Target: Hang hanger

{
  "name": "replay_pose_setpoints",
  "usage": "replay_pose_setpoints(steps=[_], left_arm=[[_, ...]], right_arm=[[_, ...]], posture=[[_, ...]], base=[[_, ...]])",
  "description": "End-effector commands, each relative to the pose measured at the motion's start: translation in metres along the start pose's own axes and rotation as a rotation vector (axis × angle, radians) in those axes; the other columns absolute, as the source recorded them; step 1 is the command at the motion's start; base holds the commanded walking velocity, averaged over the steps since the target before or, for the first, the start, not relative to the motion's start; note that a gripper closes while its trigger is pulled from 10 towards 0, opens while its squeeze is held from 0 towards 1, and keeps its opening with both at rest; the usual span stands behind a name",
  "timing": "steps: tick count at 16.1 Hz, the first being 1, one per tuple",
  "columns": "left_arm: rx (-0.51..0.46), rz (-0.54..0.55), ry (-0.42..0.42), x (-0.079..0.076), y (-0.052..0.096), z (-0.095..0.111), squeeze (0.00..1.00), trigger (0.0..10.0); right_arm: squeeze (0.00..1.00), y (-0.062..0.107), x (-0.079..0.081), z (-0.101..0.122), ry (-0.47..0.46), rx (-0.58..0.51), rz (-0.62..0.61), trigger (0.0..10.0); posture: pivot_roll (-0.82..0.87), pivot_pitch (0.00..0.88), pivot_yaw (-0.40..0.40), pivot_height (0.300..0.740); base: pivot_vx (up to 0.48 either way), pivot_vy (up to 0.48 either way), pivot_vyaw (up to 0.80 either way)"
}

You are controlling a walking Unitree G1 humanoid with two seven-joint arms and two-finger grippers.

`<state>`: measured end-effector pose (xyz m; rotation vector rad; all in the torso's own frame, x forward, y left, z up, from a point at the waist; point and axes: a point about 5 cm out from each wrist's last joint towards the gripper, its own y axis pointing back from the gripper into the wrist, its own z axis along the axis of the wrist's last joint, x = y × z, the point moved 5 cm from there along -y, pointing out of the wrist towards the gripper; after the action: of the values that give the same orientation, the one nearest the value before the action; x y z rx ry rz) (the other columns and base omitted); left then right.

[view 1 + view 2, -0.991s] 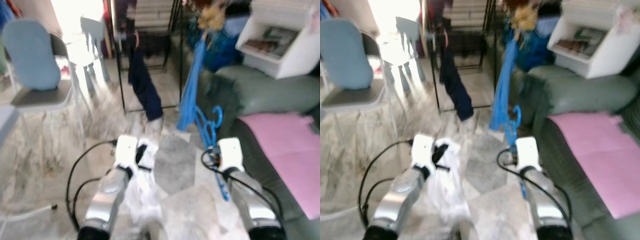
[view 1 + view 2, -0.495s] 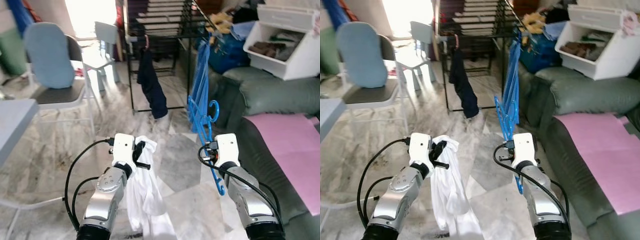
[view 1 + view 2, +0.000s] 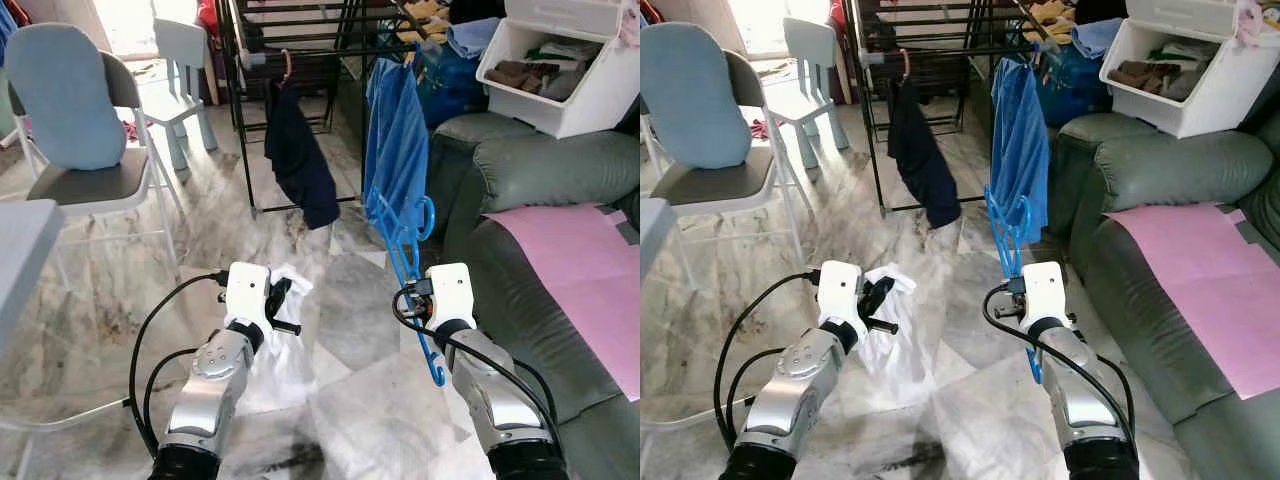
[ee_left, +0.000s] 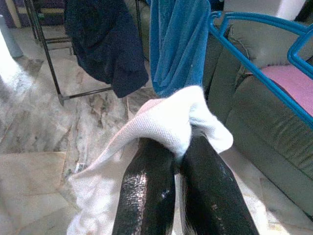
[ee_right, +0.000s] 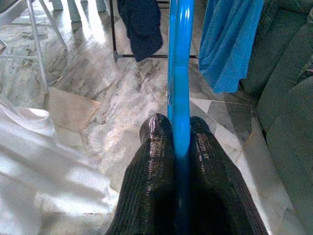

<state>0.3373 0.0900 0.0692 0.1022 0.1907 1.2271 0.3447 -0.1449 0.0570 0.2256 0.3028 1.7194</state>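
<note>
Right wrist view: right claw (image 5: 182, 128) clamps blue hanger (image 5: 179, 58), left claw (image 4: 179, 161) pinches white garment (image 4: 168, 122), drying rack (image 3: 300, 40) ahead; thin grip may let hanger twist.

Marble tile floor (image 3: 120, 300), strong daylight from the back left. Grey chair with blue cushion (image 3: 70, 110) on the left, black drying rack (image 3: 300, 40) straight ahead, green sofa (image 3: 540, 170) with pink sheet (image 3: 580, 270) right, white storage bin (image 3: 560, 60) above it.
</note>
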Motion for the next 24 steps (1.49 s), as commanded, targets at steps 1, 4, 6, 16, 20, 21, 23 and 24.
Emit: replay_pose_setpoints(steps=[1,4,6,16,20,21,23,24], left_arm=[[-0.024,-0.007,-0.009,-0.001,-0.001,0.007,0.0,10.0],[-0.023,-0.007,-0.012,-0.001,-0.001,0.007,0.0,10.0],[-0.024,-0.007,-0.015,-0.001,-0.002,0.008,0.0,10.0],[-0.107,-0.059,-0.049,-0.007,0.003,0.024,0.0,10.0],[-0.119,-0.05,-0.077,-0.002,0.002,0.029,0.0,10.0],[-0.141,-0.033,-0.145,0.001,0.001,0.034,0.0,10.0],[-0.216,-0.04,-0.393,0.007,-0.006,0.055,0.0,10.0],[-0.237,-0.071,-0.446,0.009,-0.01,0.063,0.0,10.0]], right_arm=[[0.0,-0.001,0.002,0.003,-0.001,-0.01,0.006,10.0],[0.0,-0.002,0.003,0.004,0.0,-0.014,0.007,10.0],[0.0,-0.002,0.003,0.004,0.001,-0.016,0.008,10.0],[0.0,-0.001,-0.015,0.004,0.032,-0.023,-0.072,10.0],[0.0,-0.004,-0.016,0.007,0.112,-0.039,-0.107,10.0],[0.0,-0.004,-0.017,0.01,0.159,-0.054,-0.106,10.0],[0.0,-0.005,-0.023,0.019,0.188,-0.084,-0.084,10.0],[0.0,-0.005,-0.026,0.023,0.224,-0.095,-0.064,10.0]], posture=[[-0.13,0.0,-0.004,0.74],[-0.13,0.0,-0.002,0.74],[-0.13,0.0,-0.001,0.74],[-0.12,0.0,0.009,0.74],[-0.12,0.0,0.016,0.74],[-0.12,0.0,0.018,0.74],[-0.12,0.0,0.024,0.74],[-0.13,0.0,0.028,0.74]], base=[[0.0,0.364,0.0],[0.0,0.372,0.0],[0.0,0.375,0.0],[0.0,0.06,0.0],[0.0,0.0,0.0],[0.0,0.0,0.0],[0.0,0.0,0.0],[0.0,0.0,0.0]])
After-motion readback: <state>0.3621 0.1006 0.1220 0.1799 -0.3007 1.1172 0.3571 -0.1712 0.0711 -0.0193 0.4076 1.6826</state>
